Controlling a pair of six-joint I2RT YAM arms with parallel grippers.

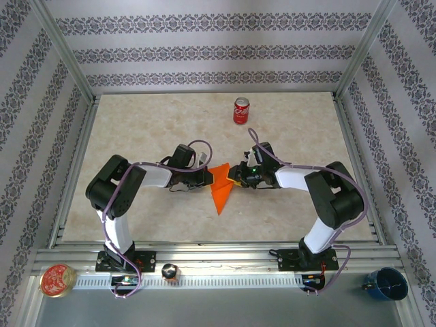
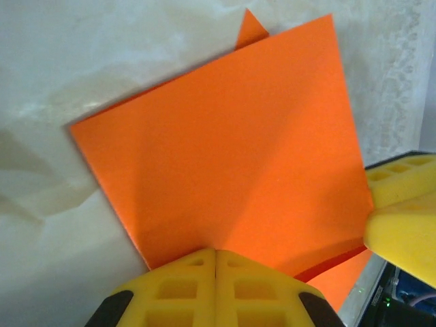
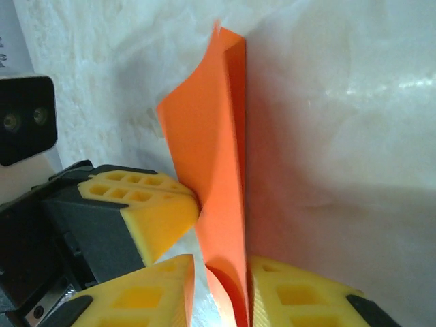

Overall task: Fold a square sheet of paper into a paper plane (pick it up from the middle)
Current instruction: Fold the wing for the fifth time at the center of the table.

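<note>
The orange sheet of paper [image 1: 222, 194] is folded into a pointed shape and lies on the table between both grippers. My left gripper [image 1: 206, 178] is shut on its left edge; in the left wrist view the yellow fingers [image 2: 177, 286] meet on the paper [image 2: 231, 136]. My right gripper [image 1: 237, 177] is at the paper's right side. In the right wrist view its jaws [image 3: 221, 262] stand apart around a curled fold of the paper [image 3: 211, 136]. The fold touches the right finger, and a gap shows beside the left one. The left gripper's fingers [image 3: 160, 211] pinch the paper close by.
A red soda can [image 1: 241, 110] stands upright at the back of the table, well behind the grippers. Metal frame posts and rails border the table. A round tin [image 1: 57, 280] and a blue cup [image 1: 385, 283] sit beyond the near rail.
</note>
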